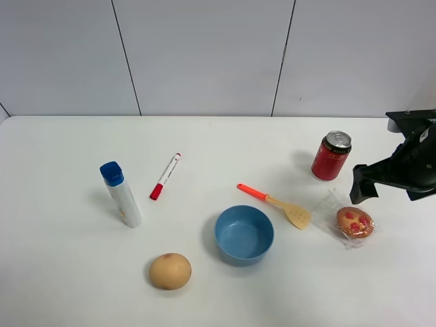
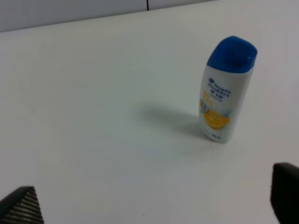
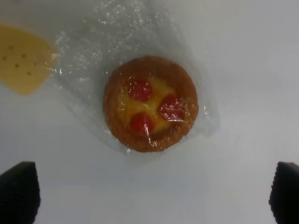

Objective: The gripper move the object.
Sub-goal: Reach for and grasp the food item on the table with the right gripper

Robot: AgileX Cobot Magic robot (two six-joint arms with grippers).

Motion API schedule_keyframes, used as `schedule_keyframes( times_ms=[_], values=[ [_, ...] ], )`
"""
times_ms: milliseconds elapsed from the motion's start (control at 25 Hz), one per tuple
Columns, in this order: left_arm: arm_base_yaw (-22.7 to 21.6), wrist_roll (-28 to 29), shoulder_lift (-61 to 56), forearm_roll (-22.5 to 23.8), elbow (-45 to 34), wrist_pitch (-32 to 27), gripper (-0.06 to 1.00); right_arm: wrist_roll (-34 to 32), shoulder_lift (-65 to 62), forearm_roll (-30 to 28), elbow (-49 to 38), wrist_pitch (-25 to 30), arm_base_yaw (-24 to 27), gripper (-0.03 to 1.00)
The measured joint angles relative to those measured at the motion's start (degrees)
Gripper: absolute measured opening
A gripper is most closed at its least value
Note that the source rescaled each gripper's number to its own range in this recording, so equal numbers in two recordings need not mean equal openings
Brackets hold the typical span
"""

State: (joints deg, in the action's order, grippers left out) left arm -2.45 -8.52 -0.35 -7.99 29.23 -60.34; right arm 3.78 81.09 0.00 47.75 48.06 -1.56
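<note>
The object is a round golden-brown pastry (image 1: 354, 221) with three red spots, sealed in crinkly clear wrap, lying on the white table at the right. My right gripper (image 1: 364, 187) hangs just behind and above it, apart from it. In the right wrist view the pastry (image 3: 150, 103) lies centred ahead of the gripper (image 3: 152, 196), whose two dark fingertips (image 3: 18, 191) stand wide apart and empty. My left gripper (image 2: 154, 205) is out of the high view. Its wrist view shows its tips spread open and empty over bare table.
A red can (image 1: 331, 156) stands behind the pastry. An orange-handled yellow spatula (image 1: 276, 202) lies to its left, its blade (image 3: 21, 58) close to the wrap. Further left are a blue bowl (image 1: 244, 235), a tan ball (image 1: 169, 271), a red marker (image 1: 165, 176) and a blue-capped bottle (image 1: 121, 194) (image 2: 226, 88).
</note>
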Motion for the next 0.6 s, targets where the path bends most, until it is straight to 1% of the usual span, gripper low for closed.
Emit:
schedule_keyframes(
  times_ms=[200, 360, 440, 600],
  values=[
    [0.0, 0.0, 0.0, 0.0, 0.0, 0.0, 1.0, 0.0, -0.06, 0.0, -8.72, -10.68, 0.0, 1.0],
    [0.0, 0.0, 0.0, 0.0, 0.0, 0.0, 1.0, -0.02, -0.06, 0.0, -13.35, -18.49, 0.0, 1.0],
    [0.0, 0.0, 0.0, -0.05, 0.0, 0.0, 1.0, -0.02, 0.14, 0.0, -13.7, -20.79, 0.0, 1.0],
    [0.0, 0.0, 0.0, -0.05, 0.0, 0.0, 1.0, -0.02, 3.6, 0.0, -13.82, -23.42, 0.0, 1.0]
  ],
)
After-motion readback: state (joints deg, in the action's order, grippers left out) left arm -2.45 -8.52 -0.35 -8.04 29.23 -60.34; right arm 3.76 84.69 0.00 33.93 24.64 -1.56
